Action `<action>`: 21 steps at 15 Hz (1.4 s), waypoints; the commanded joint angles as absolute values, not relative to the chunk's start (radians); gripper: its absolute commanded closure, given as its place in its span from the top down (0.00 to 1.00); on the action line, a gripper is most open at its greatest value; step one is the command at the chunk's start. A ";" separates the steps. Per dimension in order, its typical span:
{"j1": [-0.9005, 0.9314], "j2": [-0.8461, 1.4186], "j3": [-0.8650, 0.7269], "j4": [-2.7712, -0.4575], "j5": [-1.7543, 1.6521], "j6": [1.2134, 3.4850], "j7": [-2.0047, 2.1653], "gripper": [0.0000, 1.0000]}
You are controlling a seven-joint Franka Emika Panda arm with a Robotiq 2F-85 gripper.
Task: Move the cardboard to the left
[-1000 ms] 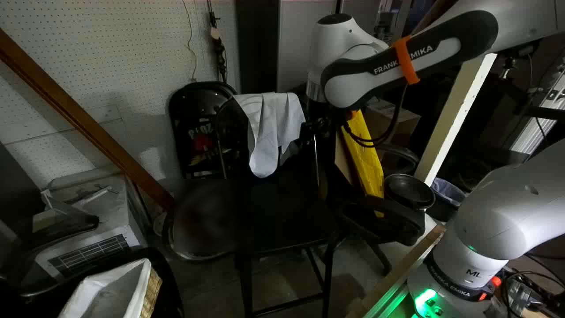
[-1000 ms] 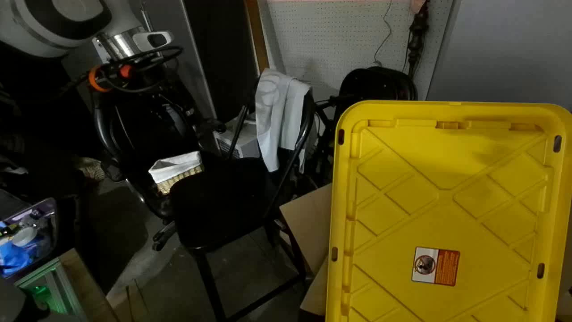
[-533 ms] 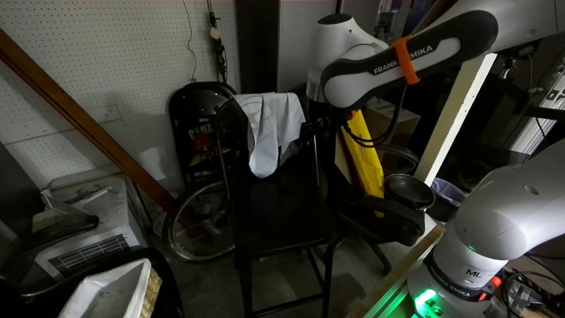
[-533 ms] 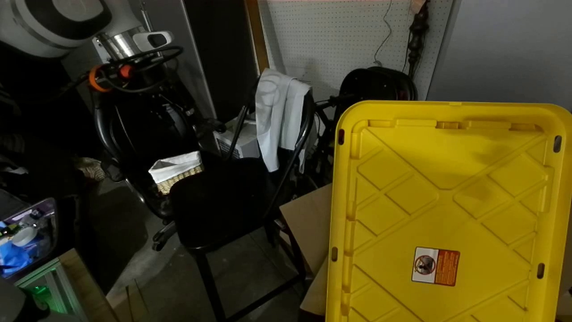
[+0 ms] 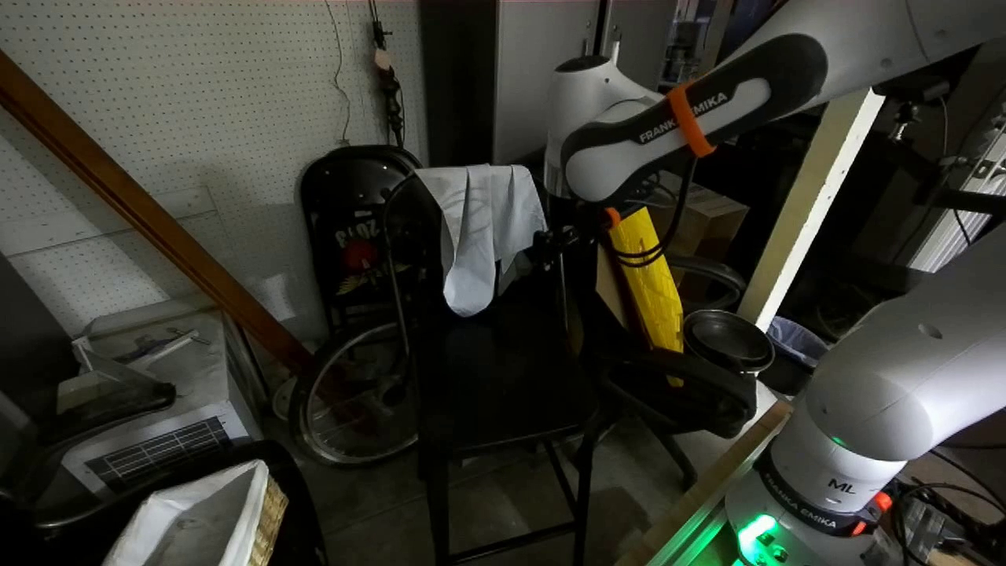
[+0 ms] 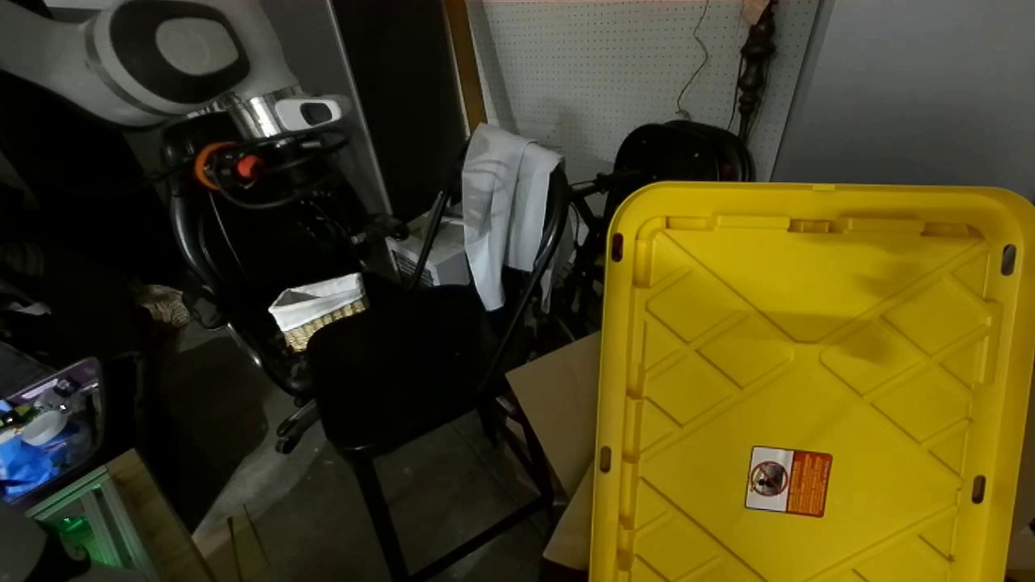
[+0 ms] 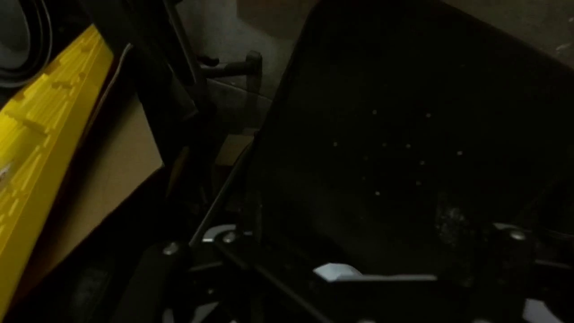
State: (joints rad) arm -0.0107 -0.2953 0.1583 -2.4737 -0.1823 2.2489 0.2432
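Yellow lid (image 6: 808, 339) blocks one face of the cardboard (image 6: 562, 404); black chair (image 6: 404, 368) stands just beside. Wrist view: dark gap between cardboard and chair, clearance undetermined.

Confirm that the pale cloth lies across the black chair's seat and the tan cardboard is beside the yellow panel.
Not quite: the pale cloth hangs over the back of the black chair, not across its seat, as both exterior views show. The tan cardboard is indeed beside the yellow panel.

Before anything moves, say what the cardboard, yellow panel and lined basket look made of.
Cardboard: matte paperboard, by its plain tan face. Yellow panel: probably satin plastic, given its moulded ribs. Lined basket: likely plant fibre, coarsely woven; white liner seemingly cloth, folded over the top.
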 commanded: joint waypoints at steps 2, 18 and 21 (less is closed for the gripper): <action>-0.068 -0.093 0.098 -2.384 -0.198 2.262 0.394 1.00; -0.023 0.327 -0.214 -2.096 -0.419 2.404 1.070 1.00; 0.010 0.383 -0.246 -2.046 -0.462 2.380 1.158 1.00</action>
State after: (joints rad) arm -0.0345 0.3117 -0.2061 -2.1181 -0.3998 2.4052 1.0466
